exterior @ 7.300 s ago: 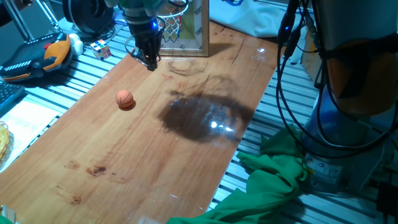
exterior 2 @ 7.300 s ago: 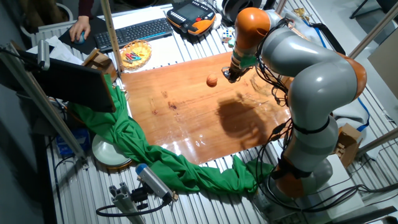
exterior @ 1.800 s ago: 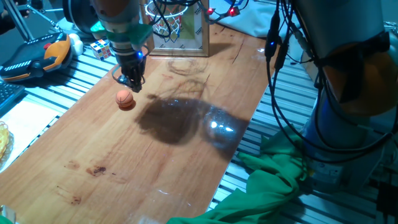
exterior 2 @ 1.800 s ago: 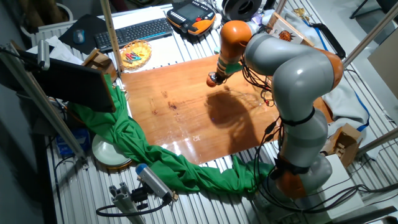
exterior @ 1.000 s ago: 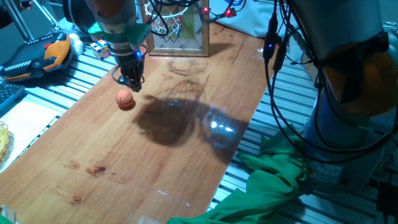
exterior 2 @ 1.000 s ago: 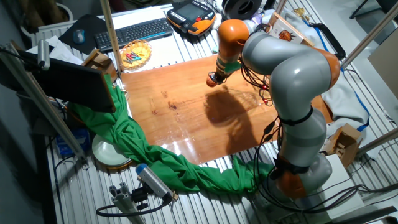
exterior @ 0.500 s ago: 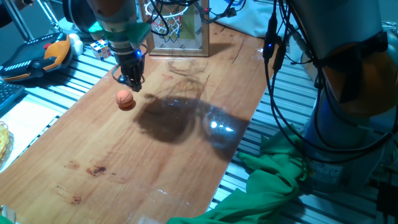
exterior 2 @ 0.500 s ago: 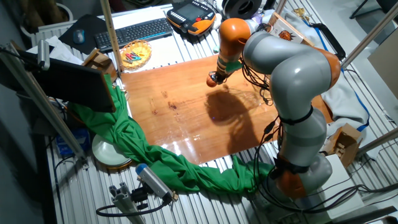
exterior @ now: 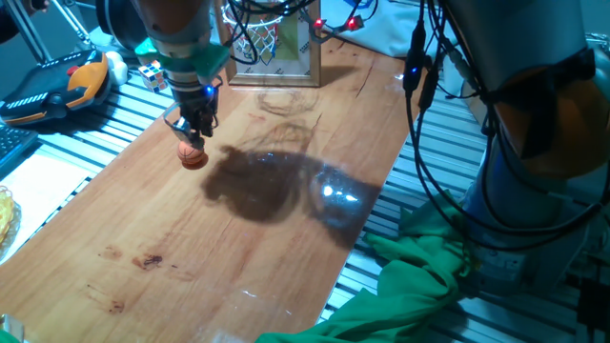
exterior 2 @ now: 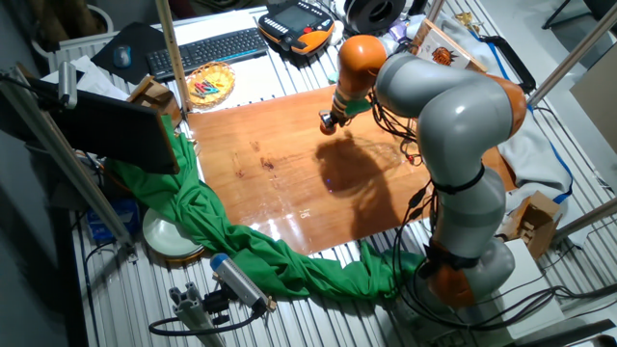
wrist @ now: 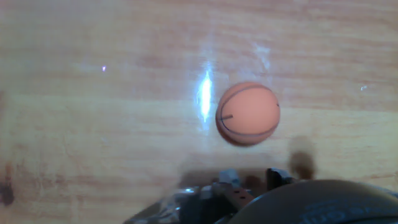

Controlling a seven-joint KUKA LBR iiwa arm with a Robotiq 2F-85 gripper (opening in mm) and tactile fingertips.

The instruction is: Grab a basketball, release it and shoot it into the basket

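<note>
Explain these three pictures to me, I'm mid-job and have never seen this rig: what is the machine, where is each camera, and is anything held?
The machine is a grey-and-orange jointed arm bolted beside a long wooden table. Two pictures come from fixed cameras on different sides of the table; the third looks down from the arm's hand. Its end effector hangs right over the small orange toy basketball, which lies on the wood and is not held. Whether the fingers are open cannot be told. Behind stands the miniature orange-rimmed hoop with white net on a wooden backboard.

The arm reaches down over the table — pincer pointing straight down, low, fingers slightly parted
</note>
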